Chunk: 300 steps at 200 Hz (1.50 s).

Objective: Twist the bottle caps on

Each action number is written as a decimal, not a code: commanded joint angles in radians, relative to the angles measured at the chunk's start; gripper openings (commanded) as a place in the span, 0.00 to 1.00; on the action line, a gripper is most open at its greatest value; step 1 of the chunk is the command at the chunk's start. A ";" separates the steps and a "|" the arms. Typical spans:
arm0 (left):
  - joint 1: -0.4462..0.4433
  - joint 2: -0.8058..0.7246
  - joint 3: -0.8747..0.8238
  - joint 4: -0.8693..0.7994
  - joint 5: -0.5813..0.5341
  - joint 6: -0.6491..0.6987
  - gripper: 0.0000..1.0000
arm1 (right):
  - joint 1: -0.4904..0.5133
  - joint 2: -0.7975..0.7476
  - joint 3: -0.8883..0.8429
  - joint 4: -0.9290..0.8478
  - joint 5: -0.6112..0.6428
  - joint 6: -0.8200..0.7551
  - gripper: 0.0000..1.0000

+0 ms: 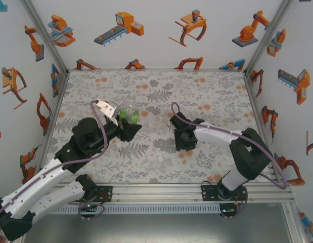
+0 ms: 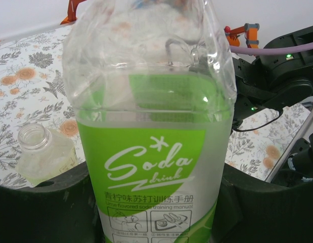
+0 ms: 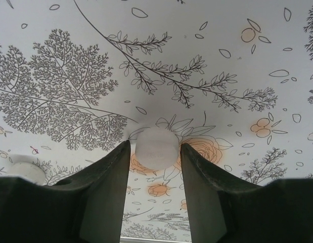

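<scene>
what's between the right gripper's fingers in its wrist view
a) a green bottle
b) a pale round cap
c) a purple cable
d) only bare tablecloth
B: the right wrist view shows a pale round cap on the floral table, sitting in the gap of the right gripper with a dark finger on either side of it.

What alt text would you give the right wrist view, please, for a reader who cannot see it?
A small white bottle cap lies on the floral tablecloth between the two dark fingers of the right claw, close to both. A second pale cap sits at the lower left.
</scene>
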State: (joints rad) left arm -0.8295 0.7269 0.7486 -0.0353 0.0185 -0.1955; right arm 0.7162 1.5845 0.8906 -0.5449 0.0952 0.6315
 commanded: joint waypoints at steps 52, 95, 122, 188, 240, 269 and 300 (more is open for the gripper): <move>0.009 -0.008 -0.008 0.021 -0.006 -0.021 0.00 | 0.009 0.032 0.004 -0.003 -0.003 0.008 0.38; 0.010 -0.001 -0.006 0.024 -0.005 -0.021 0.00 | 0.009 0.025 0.012 -0.014 0.003 0.004 0.31; 0.010 0.012 0.010 -0.002 0.022 0.014 0.00 | 0.009 -0.022 0.011 -0.021 0.008 0.005 0.26; 0.010 0.090 0.145 -0.272 0.210 0.292 0.00 | 0.009 -0.288 0.013 0.018 -0.087 -0.134 0.17; -0.047 0.131 0.186 -0.427 0.378 0.599 0.00 | 0.009 -0.539 0.023 0.172 -0.256 -0.296 0.00; -0.085 0.157 0.207 -0.524 0.388 0.714 0.00 | 0.009 -0.612 0.055 0.260 -0.445 -0.370 0.00; -0.097 0.156 0.200 -0.562 0.384 0.768 0.00 | 0.009 -0.630 0.135 0.248 -0.643 -0.461 0.00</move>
State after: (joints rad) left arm -0.9184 0.8944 0.9260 -0.5339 0.3695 0.4606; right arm 0.7208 0.9764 0.9546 -0.3462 -0.3363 0.2802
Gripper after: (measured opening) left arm 0.542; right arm 0.368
